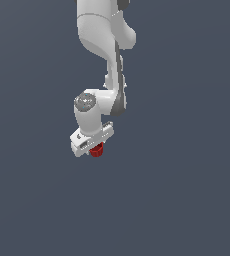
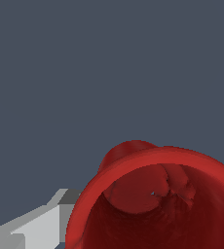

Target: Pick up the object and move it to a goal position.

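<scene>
The object point(image 1: 97, 150) is a small dark-red cup that sits right under the white hand of my gripper point(image 1: 95, 147), between its fingers. In the wrist view the object point(image 2: 158, 204) looms very close, its hollow top and thin rim turned toward the camera. One grey-white finger point(image 2: 38, 227) presses against its side; the cup hides the other finger. The gripper looks shut on the object. In the exterior view the hand covers most of the cup, and only its lower part shows.
A plain dark blue-grey ground fills both views. The white arm point(image 1: 104, 45) comes down from the top of the exterior view. No goal marker or other object shows.
</scene>
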